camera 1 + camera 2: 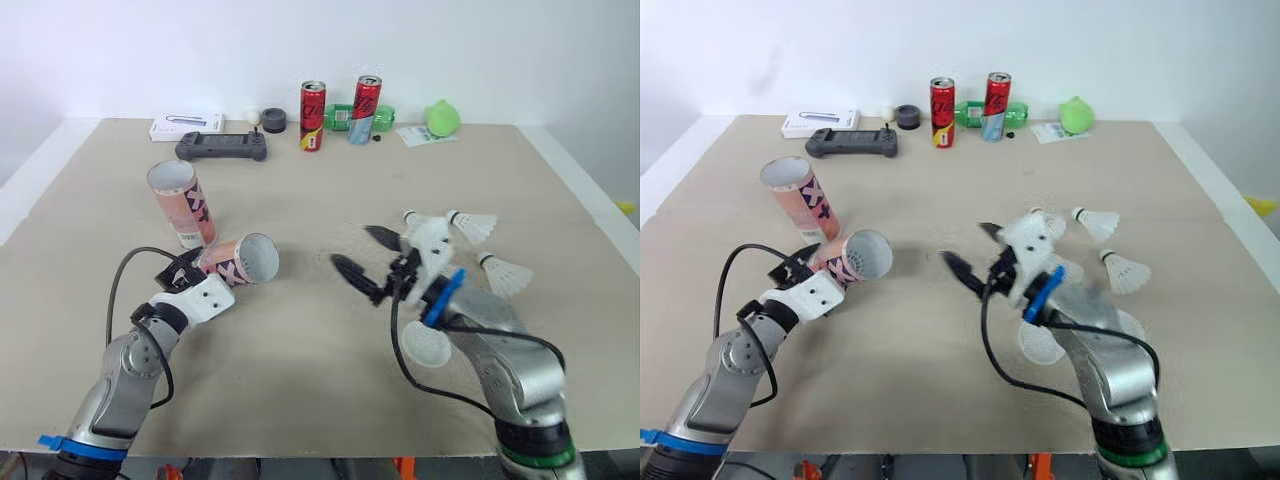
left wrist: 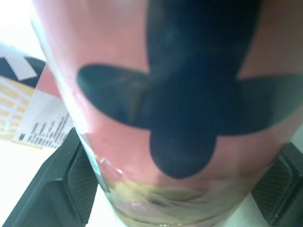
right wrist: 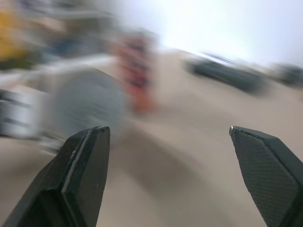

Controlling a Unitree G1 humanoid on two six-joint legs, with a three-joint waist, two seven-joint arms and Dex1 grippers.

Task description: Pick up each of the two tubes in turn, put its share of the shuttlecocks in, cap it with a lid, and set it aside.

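Left pincer (image 1: pixel 193 267) grips one tube (image 1: pixel 245 262); second tube (image 1: pixel 184 205) stands beside; right pincer (image 1: pixel 362 254) spread.

Tubes (image 1: pixel 185 205) (image 1: pixel 245 262): 2, left of frame. Shuttlecocks (image 1: pixel 472 226) (image 1: pixel 506 277) (image 1: pixel 428 347): at least 3, right. Drink cans (image 1: pixel 313 116) (image 1: pixel 365 110): 2, upper centre. Game controller (image 1: pixel 221 147): 1. White box (image 1: pixel 185 126): 1.

the two head views look forward and down from above the near edge of the surface (image 1: pixel 300 200), taking it in as far as the back wall. they share nearly the same scene, slightly offset: both hold the gripped tube (image 1: pixel 240 262), the standing tube (image 1: pixel 182 203) and the cans (image 1: pixel 313 116) at the far edge. the left wrist camera sits very close against the gripped tube, looking along the left end effector (image 2: pixel 175 189) clamped on it. the right wrist camera looks low across the surface along the right end effector (image 3: pixel 166 130), fingers spread wide, toward the left, where both tubes show, blurred.
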